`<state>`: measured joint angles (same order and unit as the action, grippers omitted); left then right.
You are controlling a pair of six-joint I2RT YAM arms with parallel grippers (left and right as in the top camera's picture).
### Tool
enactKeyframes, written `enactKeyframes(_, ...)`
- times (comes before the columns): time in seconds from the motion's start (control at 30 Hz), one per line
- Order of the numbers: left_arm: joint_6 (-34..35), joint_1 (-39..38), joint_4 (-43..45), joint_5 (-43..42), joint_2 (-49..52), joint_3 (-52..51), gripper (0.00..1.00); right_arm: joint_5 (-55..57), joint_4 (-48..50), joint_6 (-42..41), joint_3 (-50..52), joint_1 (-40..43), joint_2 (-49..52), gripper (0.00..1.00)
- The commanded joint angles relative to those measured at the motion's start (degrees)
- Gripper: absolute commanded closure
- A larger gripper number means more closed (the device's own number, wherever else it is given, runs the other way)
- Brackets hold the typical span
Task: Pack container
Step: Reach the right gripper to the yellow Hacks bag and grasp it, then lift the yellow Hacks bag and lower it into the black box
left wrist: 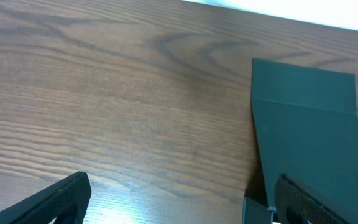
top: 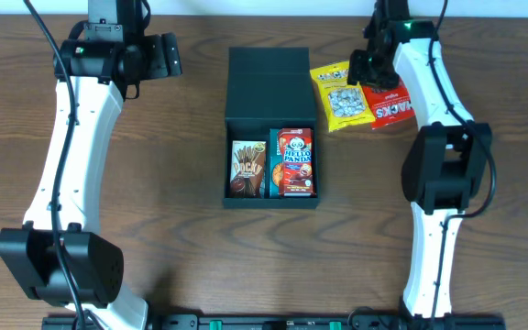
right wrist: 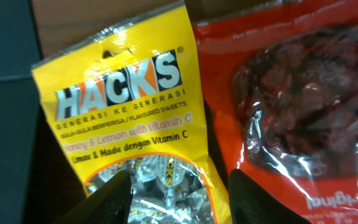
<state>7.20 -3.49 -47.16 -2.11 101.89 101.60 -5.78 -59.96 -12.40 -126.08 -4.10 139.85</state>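
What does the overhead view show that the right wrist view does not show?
Only overhead: the inside of the open container, with a Pocky box and a Hello Panda box in it. Only right wrist: the small print "Honey & Lemon" on the yellow Hacks bag, and the right fingers standing apart on either side of its lower end. Both: the yellow Hacks bag lying beside the red bag.
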Motion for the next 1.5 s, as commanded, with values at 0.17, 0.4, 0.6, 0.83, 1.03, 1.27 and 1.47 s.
enactKeyframes(0.17,-1.03,0.24,-0.39,1.20,0.90,0.76,0.05,-2.19,0.26,1.38,1.18,0.66,3.78,0.49)
enactKeyframes(0.4,-1.03,0.24,-0.39,1.22,0.90,0.76,0.05,-2.38,1.90,2.27,2.91,0.70,3.85,0.60)
enactKeyframes(0.6,-1.03,0.24,-0.37,1.22,0.90,0.79,0.05,-4.87,2.34,2.45,2.89,0.59,3.85,0.98)
enactKeyframes(0.83,-1.03,0.24,-0.39,1.22,0.90,0.76,0.05,-7.93,2.08,2.43,0.85,0.70,1.86,0.99)
enactKeyframes(1.03,-1.03,0.24,-0.42,1.22,0.90,0.79,0.05,-7.76,2.80,2.45,-4.04,0.81,-6.88,0.98)
enactKeyframes(1.27,-1.01,0.26,-0.37,1.25,0.90,0.79,0.05,-8.24,1.60,-3.80,-4.50,-1.05,-17.99,0.98)
enactKeyframes(1.47,-1.03,1.03,-0.42,1.25,0.90,0.76,0.05,-21.40,-8.61,-6.51,-4.48,-5.14,-19.32,0.98)
